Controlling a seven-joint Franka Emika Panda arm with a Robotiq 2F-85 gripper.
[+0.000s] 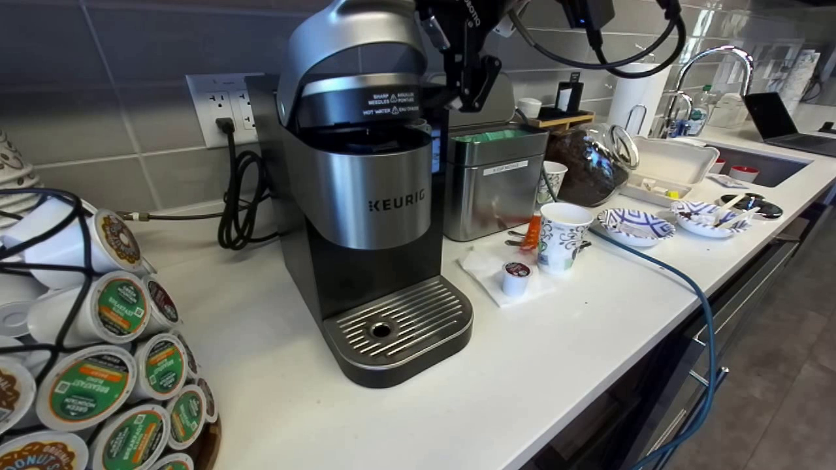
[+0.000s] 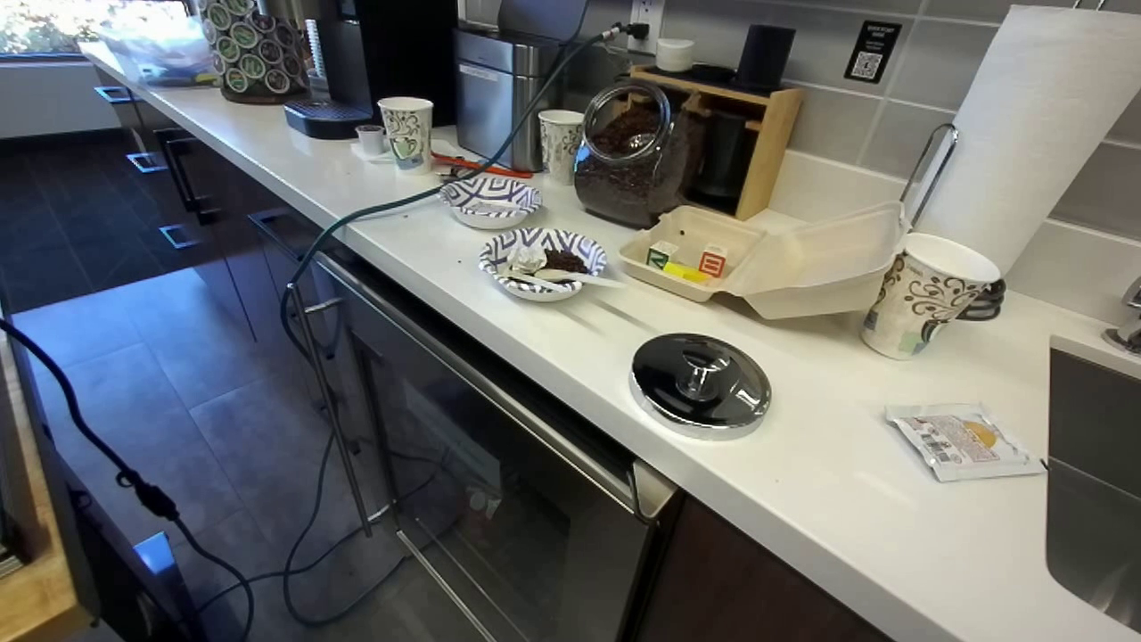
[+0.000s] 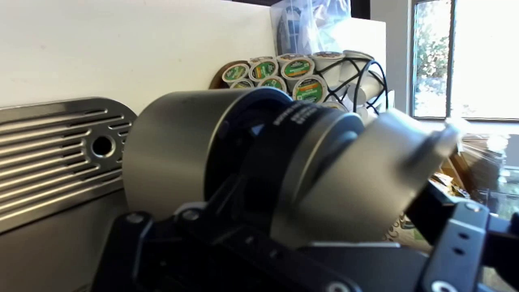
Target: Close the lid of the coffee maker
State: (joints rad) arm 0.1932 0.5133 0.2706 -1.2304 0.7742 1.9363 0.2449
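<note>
Smooth white counter spreads beneath my black two-fingered claw; just beside it stands the raised, rounded silver-and-black lid, with the brushed-silver Keurig coffee maker lower down. Pushing off-centre, I could skid off the lid's curve. My claw gapes wide, gripping nothing; whether it touches the lid I can't tell.

In an exterior view, we see two bowls on the bench, an open box near them, a jar behind, and the coffee maker cut off by the top edge.
</note>
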